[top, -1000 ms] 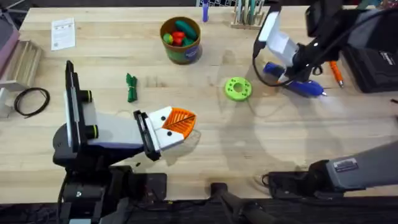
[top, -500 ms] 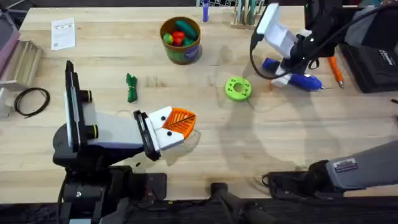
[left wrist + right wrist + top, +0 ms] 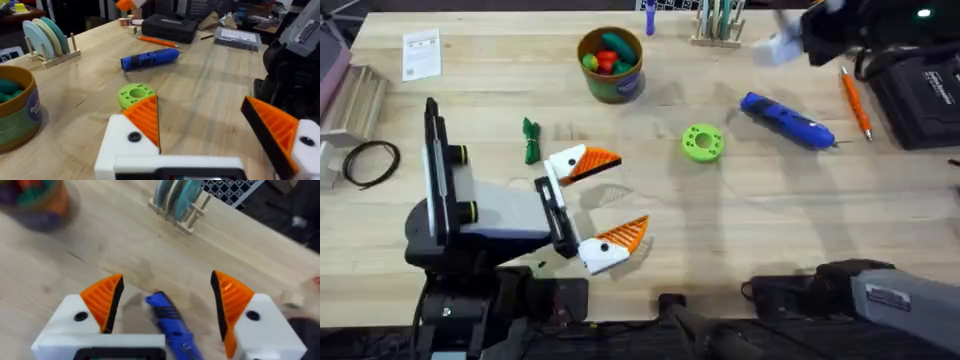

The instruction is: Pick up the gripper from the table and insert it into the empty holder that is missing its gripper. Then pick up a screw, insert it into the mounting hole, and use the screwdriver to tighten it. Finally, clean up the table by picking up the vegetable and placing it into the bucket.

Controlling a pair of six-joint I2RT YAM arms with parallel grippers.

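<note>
Overhead: left gripper [image 3: 595, 204] low over the near-left part of the table [image 3: 720, 240], jaws spread wide, nothing between them, one orange-padded finger [image 3: 582, 162] nearer the vegetable, the other [image 3: 616, 242] nearer the front edge. Vegetable [image 3: 530, 140] lying flat, just beside that far finger but apart from it. Bucket [image 3: 610, 64] upright near the far edge, red, green and yellow toy food inside. Lime green disc [image 3: 702, 142] mid-table. Screwdriver [image 3: 788, 120] lying on its side right of the disc, bit toward an orange-handled tool [image 3: 854, 102]. Right gripper [image 3: 782, 44] blurred at the far right, above and beyond the screwdriver, not touching it. Loose orange fingertip and bare holder: cannot be made out.

Left wrist: own two fingers [image 3: 145, 120] far apart, empty gap over bare wood. Beyond them the green disc [image 3: 135, 94], then the screwdriver [image 3: 150, 58] lying free, with the bucket [image 3: 17, 111] at the edge of view and a dish rack [image 3: 47, 40] farther back.

Right wrist: own fingers [image 3: 105, 300] released and well apart, the blue screwdriver [image 3: 172, 325] lying on the table between them, touched by neither pad. Rack of plates [image 3: 180, 202] beyond.
</note>
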